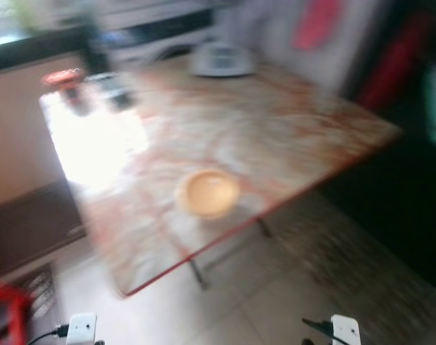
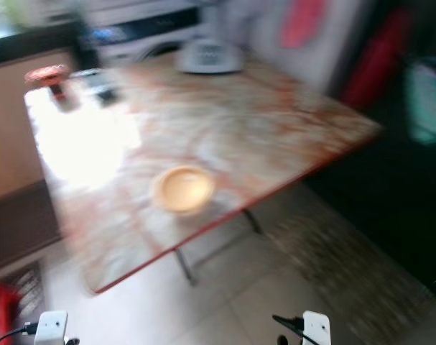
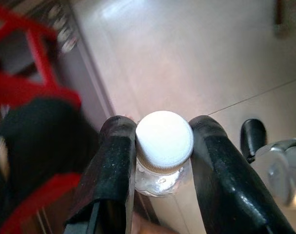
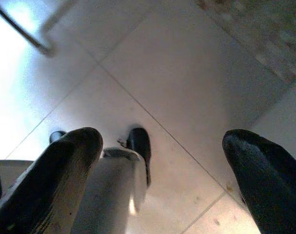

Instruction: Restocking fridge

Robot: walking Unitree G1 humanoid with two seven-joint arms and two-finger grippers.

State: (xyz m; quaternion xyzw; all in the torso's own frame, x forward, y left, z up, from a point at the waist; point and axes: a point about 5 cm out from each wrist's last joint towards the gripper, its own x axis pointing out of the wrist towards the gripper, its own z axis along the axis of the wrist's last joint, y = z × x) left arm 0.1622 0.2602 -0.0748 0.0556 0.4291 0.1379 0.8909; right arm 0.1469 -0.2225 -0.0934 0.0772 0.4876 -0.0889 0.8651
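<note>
In the left wrist view my left gripper is shut on a clear plastic bottle with a white cap, held over the pale tiled floor. My right gripper hangs open above the floor tiles, nothing between its black fingers. The head views are blurred. They show a marble-patterned table ahead with a yellow bowl near its front edge. The white wrist parts of both arms show at the bottom edge.
A red-lidded item and dark objects stand at the table's far left; a pale grey object sits at the back. A red frame is at my lower left. Dark furniture lies to the right. Metal table legs stand on the floor.
</note>
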